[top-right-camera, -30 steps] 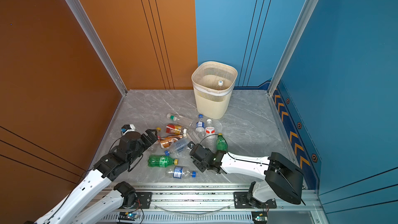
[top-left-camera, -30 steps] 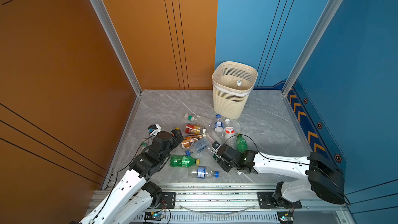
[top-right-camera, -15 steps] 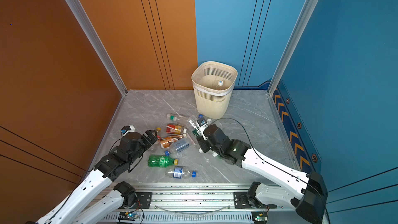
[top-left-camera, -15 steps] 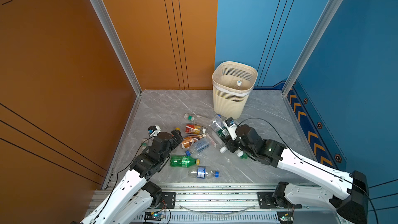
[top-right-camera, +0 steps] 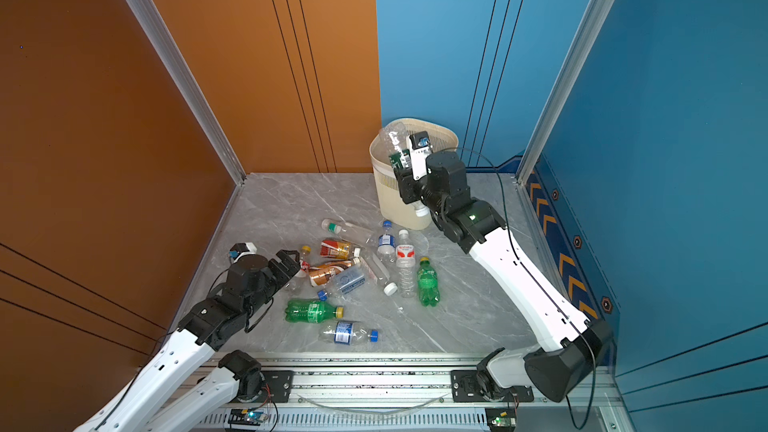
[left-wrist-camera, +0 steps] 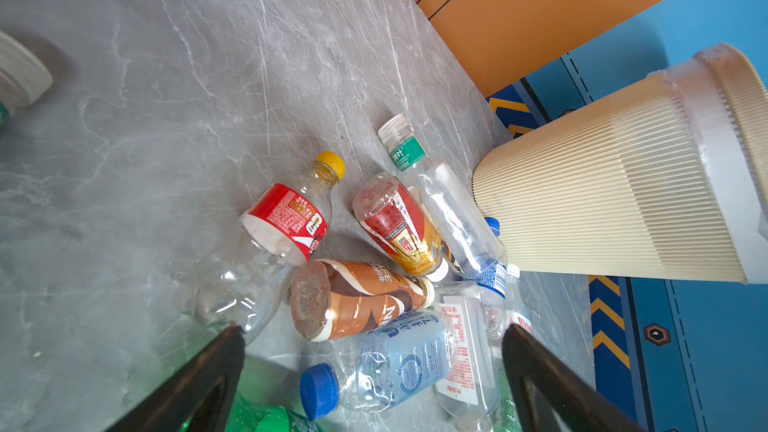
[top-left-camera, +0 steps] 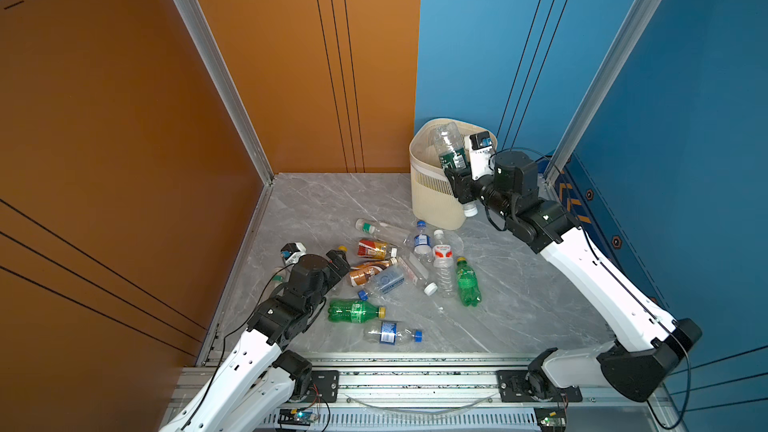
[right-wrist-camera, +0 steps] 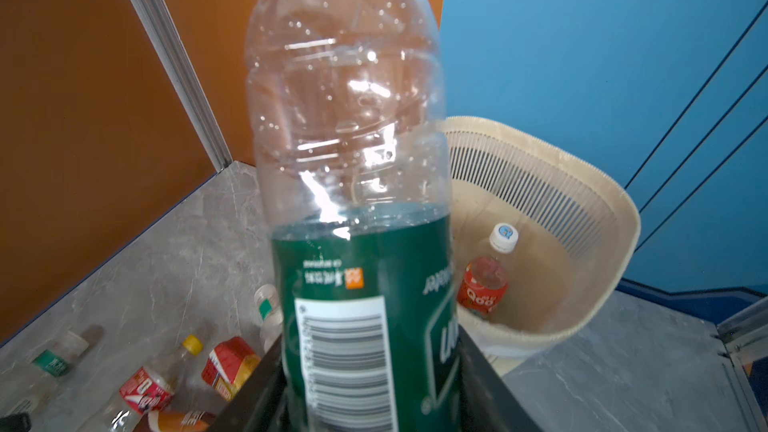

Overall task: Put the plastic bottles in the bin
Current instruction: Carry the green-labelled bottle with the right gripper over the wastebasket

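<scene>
Fingers (right-wrist-camera: 253,396), right gripper (top-left-camera: 457,187): closed on a clear bottle with a dark green label (right-wrist-camera: 357,160), one finger at each side of the labelled part. Bottle held off the table, upside down, base uppermost, white cap (top-left-camera: 470,211) lowest. Position: just in front of the bin (top-left-camera: 432,205), at its near side. In both top views the base overlaps the rim, but the right wrist view shows the opening beyond the bottle, so it is not inside.

Fingers (left-wrist-camera: 199,380), left gripper (top-left-camera: 338,261): spread wide, holding nothing, low over the left edge of the bottle heap.

Bin: cream, ribbed and slotted, white band below the rim, upright at the back of the grey marbled table (top-left-camera: 332,201), by the blue wall (top-left-camera: 478,56). Contents seen: one small red-labelled bottle (right-wrist-camera: 484,280), white cap up.

Loose on the table, between bin and left gripper:
- green bottle with yellow cap (top-left-camera: 353,311), near the left arm
- blue-labelled clear bottle (top-left-camera: 390,333), nearest the front rail
- second green bottle (top-left-camera: 467,284), right side of the heap
- clear bottle with red-and-white label (top-left-camera: 444,268), just beside it
- brown-labelled bottle (top-left-camera: 368,274)
- pale blue bottle (left-wrist-camera: 399,367), touching the brown one
- red-and-gold bottle (top-left-camera: 372,248)
- clear bottle with green neck band (top-left-camera: 380,228)
- small blue-capped bottle (top-left-camera: 422,238), nearest the bin
- red-labelled bottle with yellow cap (left-wrist-camera: 286,218)
</scene>
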{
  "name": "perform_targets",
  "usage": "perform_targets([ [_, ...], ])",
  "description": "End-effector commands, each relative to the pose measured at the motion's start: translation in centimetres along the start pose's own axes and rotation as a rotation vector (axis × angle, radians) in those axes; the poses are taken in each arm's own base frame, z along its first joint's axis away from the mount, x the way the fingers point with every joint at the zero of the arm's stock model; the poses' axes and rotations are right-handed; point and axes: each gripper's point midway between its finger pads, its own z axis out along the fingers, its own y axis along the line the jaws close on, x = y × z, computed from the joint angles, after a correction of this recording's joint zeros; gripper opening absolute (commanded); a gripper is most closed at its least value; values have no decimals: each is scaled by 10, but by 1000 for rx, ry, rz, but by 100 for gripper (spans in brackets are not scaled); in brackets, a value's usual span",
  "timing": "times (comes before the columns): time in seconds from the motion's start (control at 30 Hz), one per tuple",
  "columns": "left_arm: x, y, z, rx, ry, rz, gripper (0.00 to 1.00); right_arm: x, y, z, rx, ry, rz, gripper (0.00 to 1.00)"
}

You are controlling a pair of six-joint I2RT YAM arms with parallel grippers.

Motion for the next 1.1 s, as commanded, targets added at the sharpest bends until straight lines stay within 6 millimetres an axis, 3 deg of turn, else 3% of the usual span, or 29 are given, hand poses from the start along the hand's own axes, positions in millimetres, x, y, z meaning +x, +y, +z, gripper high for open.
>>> perform_targets([
  [0.0, 3, 5, -1, -2, 18, 1, 98, -17, -6, 12, -27, -11, -60, 54],
  [0.17, -2, 6, -3, -1, 9, -11, 98, -50, -23, 29, -19, -61, -116, 54],
  [0.47, -6, 6, -2, -7, 8, -21, 98, -65, -42, 66, -16, -71, -219, 54],
  [0.67, -7, 6, -2, -11, 10, -26, 98, -53, -52, 94, -37, -31, -264, 54],
  [1.07, -7, 9, 2, -24, 16, -30, 98, -5, -58, 130, -81, 87, -326, 54],
])
